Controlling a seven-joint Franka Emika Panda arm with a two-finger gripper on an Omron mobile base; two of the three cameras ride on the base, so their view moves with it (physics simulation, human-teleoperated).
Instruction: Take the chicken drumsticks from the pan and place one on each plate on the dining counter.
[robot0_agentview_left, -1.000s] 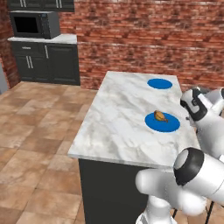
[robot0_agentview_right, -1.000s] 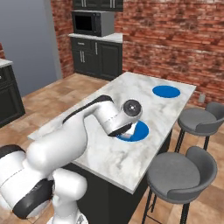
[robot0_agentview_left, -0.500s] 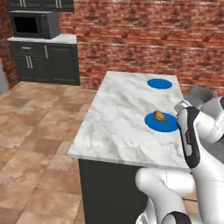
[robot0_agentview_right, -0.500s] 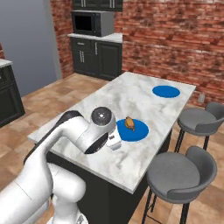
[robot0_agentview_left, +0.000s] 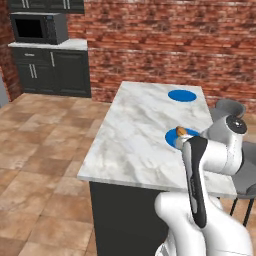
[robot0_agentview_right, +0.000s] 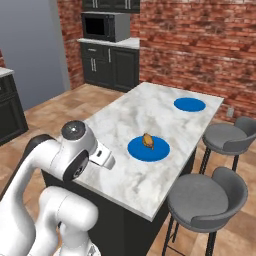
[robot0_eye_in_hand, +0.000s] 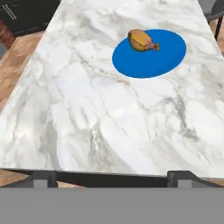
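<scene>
- Chicken drumstick (robot0_eye_in_hand: 141, 40), one golden-brown lumpy piece, lies on the near blue plate (robot0_eye_in_hand: 166, 57), toward the plate's far-left side in the hand view, its thin bone end pointing right.
- Nearest to the robot, the gripper (robot0_eye_in_hand: 112, 177) hangs above the near edge of the dining counter (robot0_eye_in_hand: 87, 109); its two dark finger tips (robot0_eye_in_hand: 43, 178) stand wide apart at the bottom of the hand view, with nothing between them.
- From the right base view, the white arm (robot0_agentview_right: 70, 155) bends low over the near corner of the dining counter (robot0_agentview_right: 125, 120), well short of the near blue plate (robot0_agentview_right: 156, 151).
- From the left base view, the arm's white forearm (robot0_agentview_left: 210, 155) covers the near side of the near blue plate (robot0_agentview_left: 172, 138), and the chicken drumstick (robot0_agentview_left: 181, 131) peeks out just above it.
- The dining counter (robot0_agentview_left: 135, 135) is a long slab of white marble with grey veins, set over dark black cabinet fronts.
- Further along the same slab, toward its far right corner, a second blue plate (robot0_agentview_right: 189, 104) lies flat and bare; it also shows in the left base view (robot0_agentview_left: 182, 95).
- Two grey bar stools (robot0_agentview_right: 207, 195) stand on the right side of the counter, one nearer and one further back.
- Against the far red brick wall (robot0_agentview_right: 200, 45), dark cabinets (robot0_agentview_right: 112, 65) carry a black microwave (robot0_agentview_right: 102, 26).
- Brown floor tiles (robot0_agentview_left: 45, 140) surround the counter.
</scene>
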